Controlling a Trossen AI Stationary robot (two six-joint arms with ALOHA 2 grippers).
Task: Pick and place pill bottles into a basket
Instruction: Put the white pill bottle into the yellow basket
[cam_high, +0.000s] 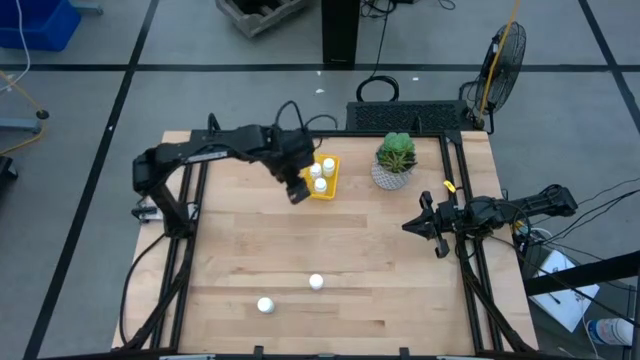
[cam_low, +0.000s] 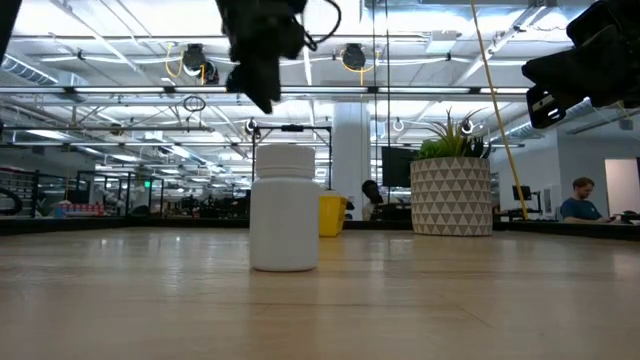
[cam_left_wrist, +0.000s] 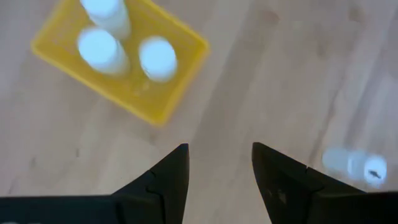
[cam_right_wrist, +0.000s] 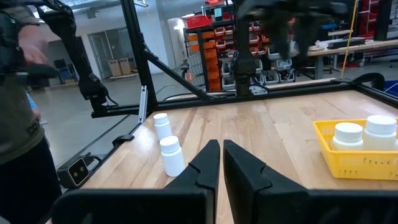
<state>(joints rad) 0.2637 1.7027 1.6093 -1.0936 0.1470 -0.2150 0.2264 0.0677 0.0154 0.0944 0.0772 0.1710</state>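
Basket: bright yellow tray with low walls, standing at the far middle of the wooden surface, just beside the potted plant in its white patterned pot.

Pill bottles in the basket: three white capped bottles, upright and close together.

Pill bottles outside the basket: two, upright on the near part of the surface, well apart from the basket. One sits near the middle; the other is nearer the front edge and a little toward the left arm's side.

Left hand: raised above the surface, just beside the basket on the left arm's side, fingers spread apart and holding nothing.

Right hand: waiting at the right edge of the surface, well away from the bottles, its fingers drawn nearly together with only a thin slit between them, gripping nothing.

Background: a person seated in the room beyond the surface.
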